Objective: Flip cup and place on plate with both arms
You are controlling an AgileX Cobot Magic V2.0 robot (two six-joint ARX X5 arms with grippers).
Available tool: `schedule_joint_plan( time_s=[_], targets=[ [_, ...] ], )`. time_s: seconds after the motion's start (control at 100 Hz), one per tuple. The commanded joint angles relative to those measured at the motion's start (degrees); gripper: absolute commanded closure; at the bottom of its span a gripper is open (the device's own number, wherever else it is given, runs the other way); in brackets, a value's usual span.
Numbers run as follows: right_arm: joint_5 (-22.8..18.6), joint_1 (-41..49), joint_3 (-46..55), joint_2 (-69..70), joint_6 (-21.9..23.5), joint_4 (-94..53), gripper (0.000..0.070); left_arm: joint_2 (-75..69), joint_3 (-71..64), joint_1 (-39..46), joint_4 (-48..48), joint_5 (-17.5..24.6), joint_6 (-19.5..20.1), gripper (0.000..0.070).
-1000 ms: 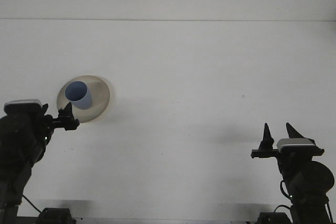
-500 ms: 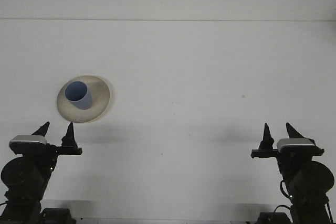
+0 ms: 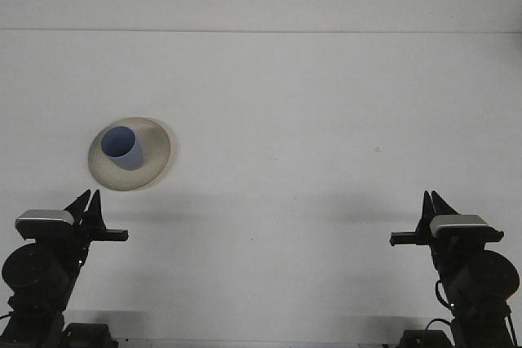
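The left gripper [image 3: 88,200] has its black fingertips nearly together, holding nothing, and so does the right gripper [image 3: 431,200] (both low at the near table edge). The small blue cup [image 3: 123,147] stands mouth-up on the round beige plate [image 3: 155,152], beyond the left gripper.

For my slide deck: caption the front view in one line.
Blue cup sits mouth-up on the beige plate; left gripper and right gripper rest apart, shut.
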State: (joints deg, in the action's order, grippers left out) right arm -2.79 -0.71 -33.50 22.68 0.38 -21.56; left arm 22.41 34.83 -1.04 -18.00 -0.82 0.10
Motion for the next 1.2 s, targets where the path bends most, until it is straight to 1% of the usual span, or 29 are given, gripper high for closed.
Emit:
schedule_joint_plan(
  time_s=[0.0,1.08,1.19],
  targets=[
    [0.2,0.0,-0.6,0.2,-0.2,0.5,0.07,0.1,0.7,-0.1,0.5,0.2,0.3,0.0693],
    [0.2,0.0,-0.6,0.2,-0.2,0.6,0.07,-0.6,0.8,-0.1,0.6,0.2,0.3,0.0689],
    [0.2,0.0,-0.6,0.2,-0.2,0.5,0.07,-1.4,0.5,-0.1,1.7,0.2,0.1,0.0689]
  ],
)
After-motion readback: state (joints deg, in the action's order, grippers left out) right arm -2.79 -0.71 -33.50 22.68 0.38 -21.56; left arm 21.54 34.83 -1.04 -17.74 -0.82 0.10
